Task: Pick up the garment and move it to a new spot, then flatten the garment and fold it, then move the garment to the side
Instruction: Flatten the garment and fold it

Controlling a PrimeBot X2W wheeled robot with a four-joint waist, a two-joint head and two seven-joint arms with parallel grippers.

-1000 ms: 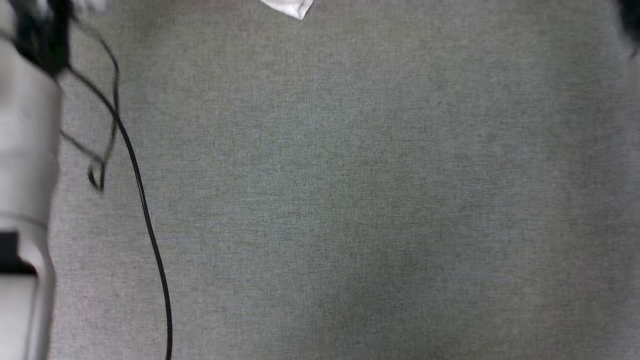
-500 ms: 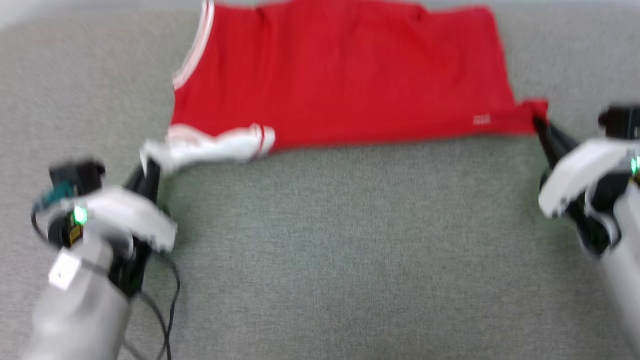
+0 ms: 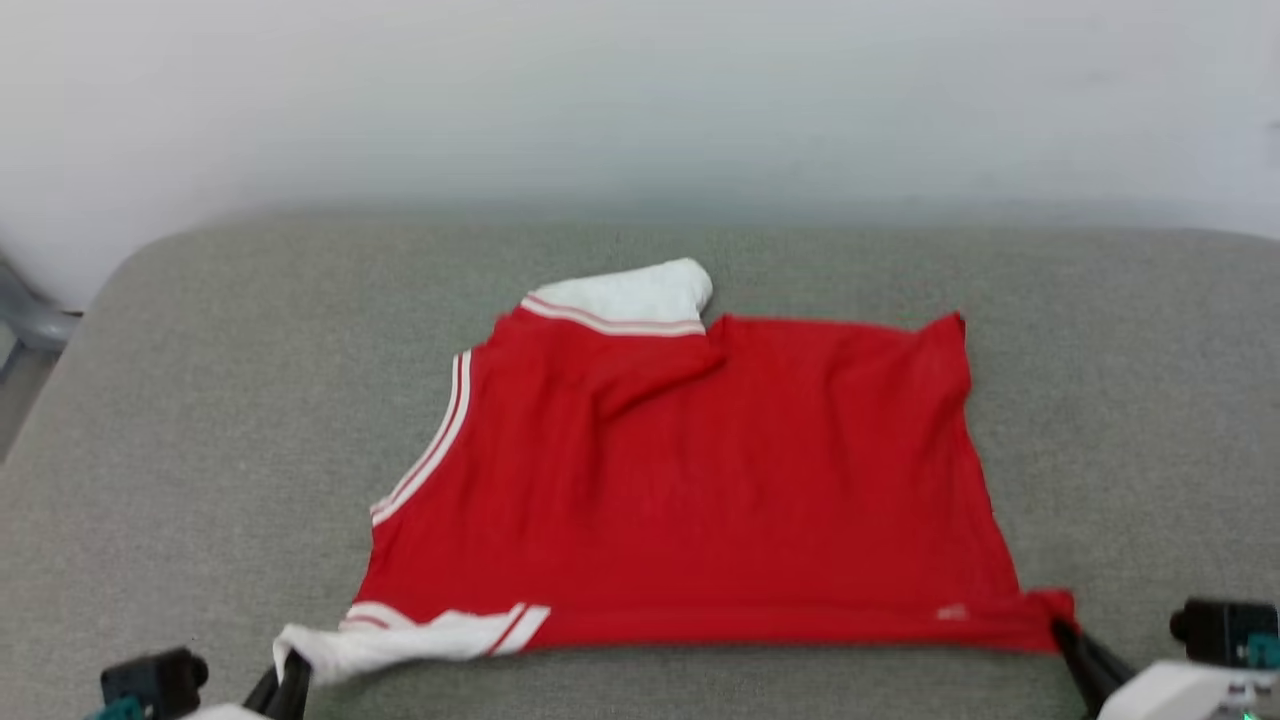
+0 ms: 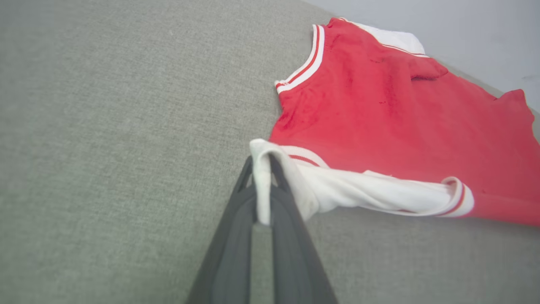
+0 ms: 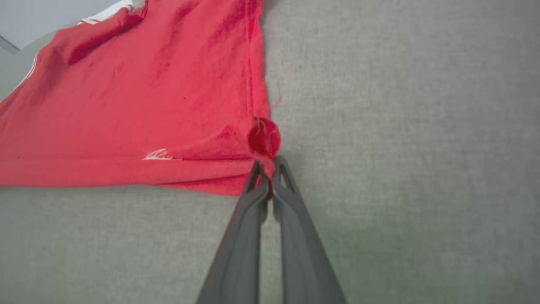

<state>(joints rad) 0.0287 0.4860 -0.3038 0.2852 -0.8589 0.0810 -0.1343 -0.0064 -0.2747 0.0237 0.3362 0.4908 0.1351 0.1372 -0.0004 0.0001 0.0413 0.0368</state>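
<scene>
Now L hand (image 4: pixel 261 169), R hand (image 5: pixel 268 169) pinch garment (image 3: pixel 700 480) corners; bare pad (image 3: pixel 200 400) around.

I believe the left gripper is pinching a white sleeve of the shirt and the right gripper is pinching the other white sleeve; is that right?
Not quite: the right gripper pinches the red bottom corner of the shirt, not a sleeve, as the right wrist view shows. The left gripper does pinch a white sleeve.
</scene>
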